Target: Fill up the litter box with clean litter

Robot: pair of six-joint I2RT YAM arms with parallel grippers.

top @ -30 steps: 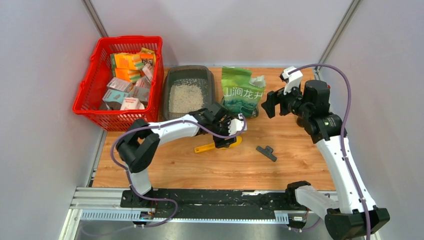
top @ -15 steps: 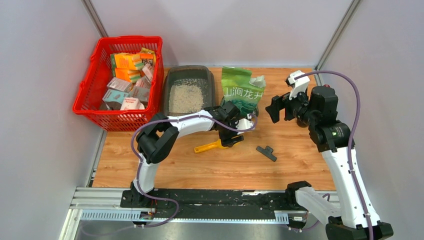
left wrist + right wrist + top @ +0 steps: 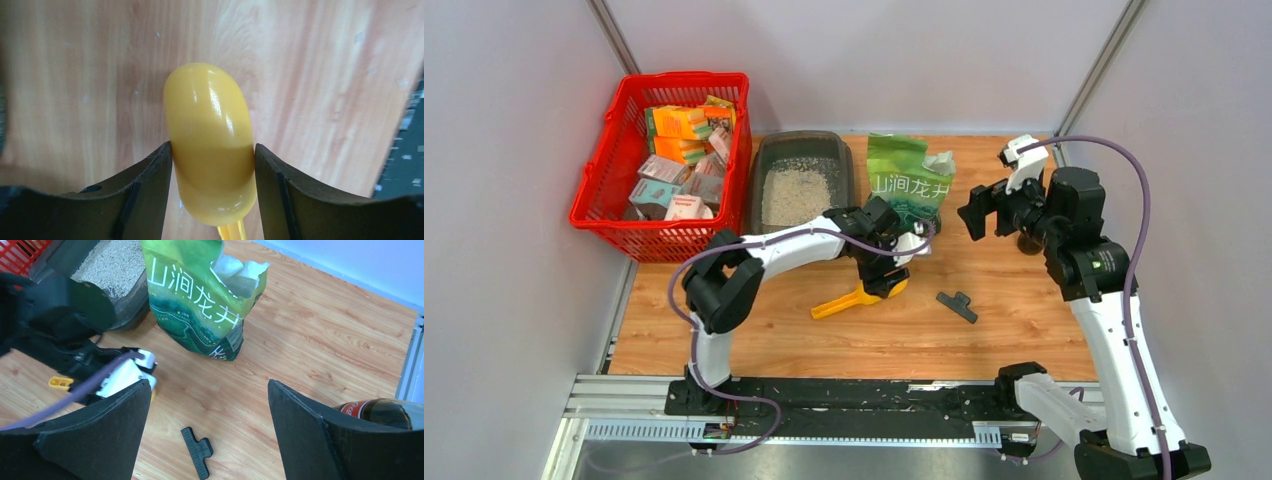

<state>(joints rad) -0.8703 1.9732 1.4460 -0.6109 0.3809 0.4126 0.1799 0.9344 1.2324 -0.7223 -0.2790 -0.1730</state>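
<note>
The dark grey litter box (image 3: 762, 160) stands at the back of the table beside the red basket, with pale beige clean litter (image 3: 796, 194) covering its floor; both show in the right wrist view (image 3: 131, 299), (image 3: 112, 266). My left gripper (image 3: 882, 281) is shut on the bowl of the yellow scoop (image 3: 210, 135), which lies on the wood with its handle (image 3: 832, 305) pointing left. My right gripper (image 3: 981, 213) is open and empty in the air, to the right of the open green litter bag (image 3: 907, 182), which stands upright (image 3: 197, 295).
A red mesh basket (image 3: 602, 210) full of small boxes stands at the far left. A black bag clip (image 3: 956, 305) lies on the wood right of the scoop, also seen by the right wrist (image 3: 197, 451). A dark bottle (image 3: 387, 412) sits at the right edge.
My left gripper has swung with the scoop, turning it so the handle points lower left. My right arm has drawn back a little to the right, staying open.
</note>
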